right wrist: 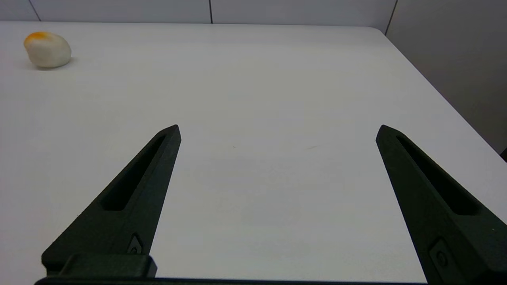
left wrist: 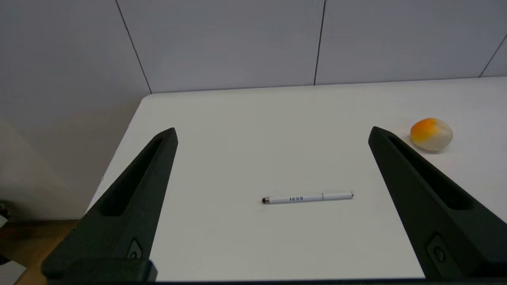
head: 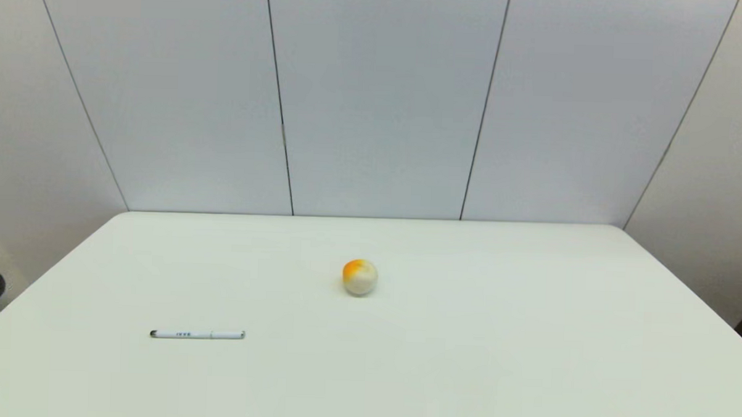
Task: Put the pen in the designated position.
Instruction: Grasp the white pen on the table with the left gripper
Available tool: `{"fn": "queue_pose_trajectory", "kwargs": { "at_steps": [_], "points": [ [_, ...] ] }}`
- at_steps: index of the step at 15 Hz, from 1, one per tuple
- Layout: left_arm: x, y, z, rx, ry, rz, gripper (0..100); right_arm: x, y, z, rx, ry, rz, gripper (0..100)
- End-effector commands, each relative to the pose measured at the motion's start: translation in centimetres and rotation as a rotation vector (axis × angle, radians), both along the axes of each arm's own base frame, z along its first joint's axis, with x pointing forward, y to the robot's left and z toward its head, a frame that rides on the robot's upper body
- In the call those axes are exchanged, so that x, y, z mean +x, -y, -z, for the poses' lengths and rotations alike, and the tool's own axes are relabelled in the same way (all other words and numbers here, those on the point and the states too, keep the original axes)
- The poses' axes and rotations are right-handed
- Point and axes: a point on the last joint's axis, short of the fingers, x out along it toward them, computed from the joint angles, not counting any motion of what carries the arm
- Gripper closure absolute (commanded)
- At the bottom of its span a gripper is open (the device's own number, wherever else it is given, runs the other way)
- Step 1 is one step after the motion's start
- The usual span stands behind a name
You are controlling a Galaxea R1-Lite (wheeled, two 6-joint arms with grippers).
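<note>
The slim white pen [head: 197, 334] lies flat on the white table [head: 464, 360], front left, its dark tip pointing left and small dark print on the barrel. In the left wrist view the pen [left wrist: 307, 197] rests on the table ahead of my left gripper [left wrist: 272, 132], which is open and holds nothing. My right gripper [right wrist: 278, 129] is open too, over bare table on the right side, with nothing between its fingers. Neither gripper shows in the head view. No marked spot for the pen is visible.
An orange-and-white ball [head: 360, 276] sits near the table's middle, to the right of and beyond the pen; it shows in both wrist views as the ball [left wrist: 431, 134] and the ball [right wrist: 47, 49]. A panelled wall stands behind the table's far edge.
</note>
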Motion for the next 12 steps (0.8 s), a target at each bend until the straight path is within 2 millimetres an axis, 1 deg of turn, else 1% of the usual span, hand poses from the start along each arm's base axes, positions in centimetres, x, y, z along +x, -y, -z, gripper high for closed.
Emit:
{"fn": "queue_pose_trajectory", "kwargs": {
  "at_steps": [1, 3, 5, 8, 12],
  "points": [
    [3.6, 0.0, -2.4, 0.054, -0.049, 0.006, 0, 0.0, 0.0, 0.0, -0.001, -0.001, -0.002, 0],
    [4.4, 0.1, -2.9, 0.090, -0.057, 0.017, 0, 0.0, 0.0, 0.0, -0.001, -0.003, -0.002, 0],
    [5.0, 0.4, -2.9, 0.133, -0.066, 0.065, 0, 0.0, 0.0, 0.0, -0.001, -0.003, 0.000, 0],
    [5.4, 1.2, -2.7, 0.160, -0.079, 0.178, 0, 0.0, 0.0, 0.0, -0.001, -0.001, -0.002, 0],
    [6.9, 1.6, -2.1, 0.198, -0.107, 0.418, 0, 0.0, 0.0, 0.0, -0.001, -0.001, -0.002, 0]
  ]
}}
